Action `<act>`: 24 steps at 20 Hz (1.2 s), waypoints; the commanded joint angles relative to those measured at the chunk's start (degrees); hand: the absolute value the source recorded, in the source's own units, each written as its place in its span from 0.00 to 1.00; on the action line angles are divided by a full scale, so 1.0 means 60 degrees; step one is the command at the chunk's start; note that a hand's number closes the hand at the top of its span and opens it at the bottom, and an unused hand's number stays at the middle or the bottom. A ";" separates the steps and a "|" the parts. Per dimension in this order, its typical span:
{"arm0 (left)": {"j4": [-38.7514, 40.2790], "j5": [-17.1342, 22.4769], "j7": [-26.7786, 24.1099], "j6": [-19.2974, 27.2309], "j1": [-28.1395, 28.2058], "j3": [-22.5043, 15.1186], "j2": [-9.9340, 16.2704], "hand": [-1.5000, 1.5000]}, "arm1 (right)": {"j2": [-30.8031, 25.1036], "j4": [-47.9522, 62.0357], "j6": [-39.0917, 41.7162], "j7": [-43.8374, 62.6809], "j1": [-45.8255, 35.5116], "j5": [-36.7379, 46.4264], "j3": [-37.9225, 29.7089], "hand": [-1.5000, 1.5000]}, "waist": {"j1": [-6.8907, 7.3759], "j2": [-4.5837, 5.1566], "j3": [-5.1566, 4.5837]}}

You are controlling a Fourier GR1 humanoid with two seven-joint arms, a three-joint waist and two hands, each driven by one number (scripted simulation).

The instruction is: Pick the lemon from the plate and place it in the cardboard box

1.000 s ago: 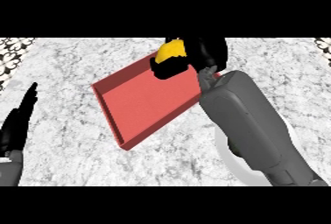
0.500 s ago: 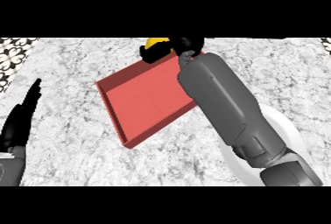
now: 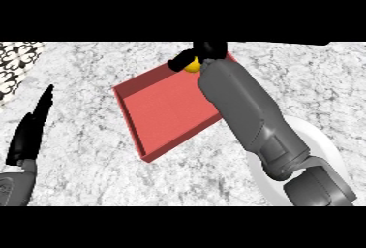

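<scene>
We see a counter of mottled grey-white stone, speckled and matte, with a patch of black-and-white patterned tile at about 10 o'clock. Near centre lies the box: a flat, shallow tray shape, red, smooth inside, with low straight walls, set at a slant so that one corner points to 7 o'clock. It looks red rather than cardboard brown. The right forearm, a smooth grey cylinder with a jointed collar near the elbow, runs from 5 o'clock up toward 12 and crosses the box's right edge. At its end the right hand, glossy black, has its fingers and thumb curled round the lemon. Of the lemon we see only a small rounded yellow patch between the black fingers; the rest is hidden. It sits over the box's far corner, at about 12 o'clock; we cannot tell whether it touches the box floor. Beneath the right elbow, at 4 o'clock, shows the curved rim of a white plate, mostly covered by the arm. At 8 o'clock the left hand rests with fingers straight and together, a slim black blade pointing up, holding nothing, well apart from the box.
</scene>
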 commanded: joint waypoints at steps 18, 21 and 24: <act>0.0229 0.0105 -0.0171 -0.0236 0.0201 0.0521 0.0244 0.50 | -0.0081 0.0011 -0.2654 -0.4410 0.0221 -0.2698 -0.2135 0.00 | -0.0518 -0.0158 0.0014; -0.0296 0.0100 0.0484 -0.0231 0.0374 0.0554 0.0264 0.50 | -0.0765 -0.0765 -0.1521 -0.4937 0.0941 -0.3186 -0.2423 0.00 | -0.0715 -0.0253 0.0023; -0.0163 0.0022 -0.0434 -0.0033 0.1186 0.0548 -0.0082 0.50 | -0.0899 -0.1414 -0.1600 -0.4606 0.1381 -0.3248 -0.2464 0.00 | -0.0790 -0.0284 0.0013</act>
